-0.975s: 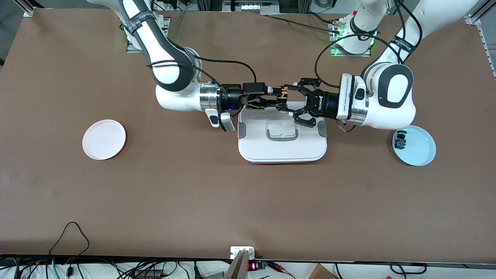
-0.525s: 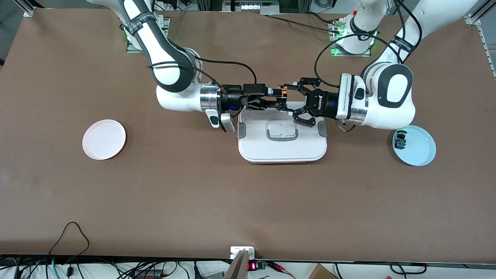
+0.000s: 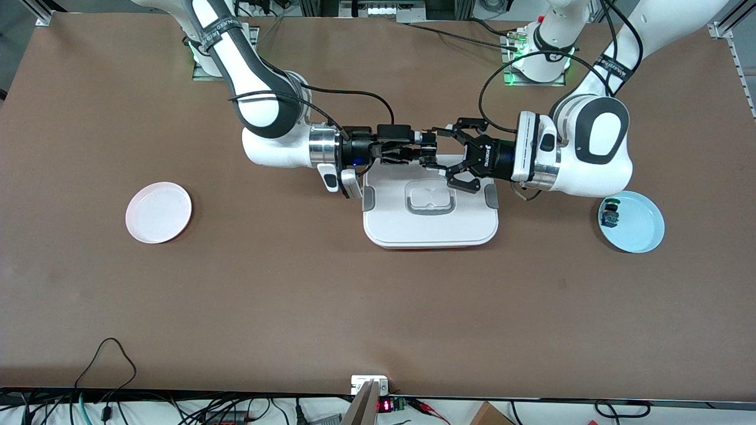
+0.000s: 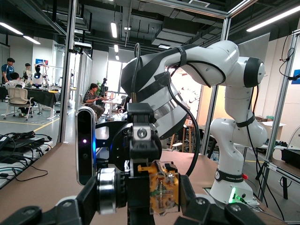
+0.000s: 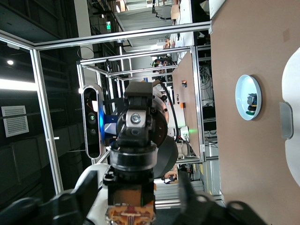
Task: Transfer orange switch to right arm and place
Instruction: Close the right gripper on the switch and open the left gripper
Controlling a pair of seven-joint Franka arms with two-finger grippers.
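Observation:
The orange switch (image 3: 426,141) is up in the air over the edge of the white lidded box (image 3: 430,227) nearest the arms' bases. My left gripper (image 3: 434,149), the black claw, is shut on it; in the left wrist view its tan and orange body (image 4: 164,187) fills the space between my fingers. My right gripper (image 3: 418,147), slim and black, meets it head-on. Its jaws are open on either side of the switch. In the right wrist view the switch (image 5: 131,213) sits between the right fingers (image 5: 185,185) with a gap on one side.
A pink plate (image 3: 158,212) lies toward the right arm's end of the table. A blue plate (image 3: 641,227) lies toward the left arm's end and holds a green-capped switch (image 3: 610,215). Cables run along the table's front edge.
My right gripper has slid forward toward the left gripper, and its fingers now cover more of the switch. The left gripper has hardly moved.

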